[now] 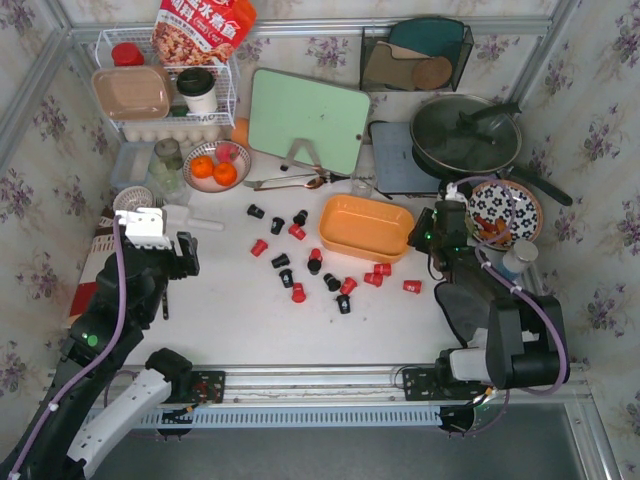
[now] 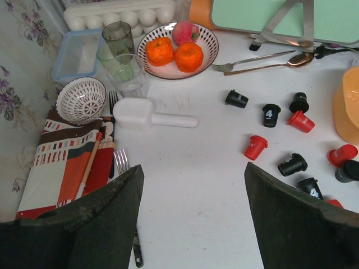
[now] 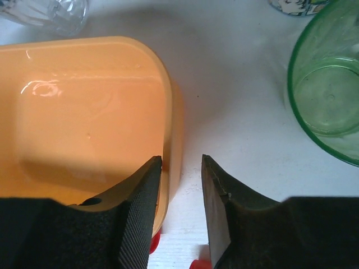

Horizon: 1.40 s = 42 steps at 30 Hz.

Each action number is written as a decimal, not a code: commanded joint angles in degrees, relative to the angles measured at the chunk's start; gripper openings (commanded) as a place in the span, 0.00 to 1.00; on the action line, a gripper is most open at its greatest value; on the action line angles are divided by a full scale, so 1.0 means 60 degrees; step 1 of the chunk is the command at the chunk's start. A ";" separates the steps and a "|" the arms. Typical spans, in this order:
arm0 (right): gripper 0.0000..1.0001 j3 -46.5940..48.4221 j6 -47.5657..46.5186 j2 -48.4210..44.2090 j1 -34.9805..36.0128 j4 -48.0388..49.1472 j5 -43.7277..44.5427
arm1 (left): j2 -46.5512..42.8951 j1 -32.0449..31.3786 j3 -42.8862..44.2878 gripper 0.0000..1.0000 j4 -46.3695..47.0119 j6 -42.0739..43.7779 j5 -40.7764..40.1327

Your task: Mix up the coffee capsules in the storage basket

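The orange storage basket (image 1: pixel 362 228) sits right of centre and is empty. Red and black coffee capsules lie scattered on the white table to its left and in front of it, such as a red one (image 1: pixel 259 247) and a black one (image 1: pixel 280 260). My right gripper (image 1: pixel 430 238) is at the basket's right end. In the right wrist view its jaws (image 3: pixel 182 159) stand open astride the basket's rim (image 3: pixel 174 129), one finger inside and one outside. My left gripper (image 2: pixel 193 168) hovers open over bare table at the left, capsules (image 2: pixel 256 147) ahead and to its right.
A bowl of oranges (image 1: pixel 216 166), a green cutting board (image 1: pixel 308 120), a fork and spoon (image 1: pixel 285 182) and a pan (image 1: pixel 466 135) line the back. A patterned plate (image 1: pixel 505 212) and a green glass bowl (image 3: pixel 328 84) flank the right gripper. A white scoop (image 2: pixel 151 115) lies left.
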 commanded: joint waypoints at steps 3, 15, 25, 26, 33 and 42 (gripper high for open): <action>0.51 -0.0166 0.0151 -0.0691 -0.0005 0.0193 0.0697 | 0.0067 0.0002 0.0003 0.75 0.0368 0.0067 0.0082; 0.64 -0.0937 -0.0135 -0.3206 -0.0001 -0.1559 0.1165 | 0.0047 0.0002 0.0027 0.75 0.0353 0.0072 0.0114; 0.75 -0.1610 0.0103 -0.4004 0.0006 -0.2816 0.0842 | -0.0119 0.0002 0.0037 0.75 0.0339 0.0050 0.0313; 0.74 -0.1615 0.0129 -0.3947 0.0012 -0.2808 0.0784 | -0.0146 0.0002 0.0040 0.75 0.0338 0.0035 0.0344; 0.70 -0.1851 0.0853 -0.3129 0.0150 -0.2862 0.0197 | -0.0284 0.0002 0.0044 0.75 0.0328 0.0056 0.0462; 0.68 -0.1980 0.1321 -0.2534 0.0612 -0.2768 0.0372 | -0.0509 0.0002 0.0055 0.75 0.0343 0.0052 0.0624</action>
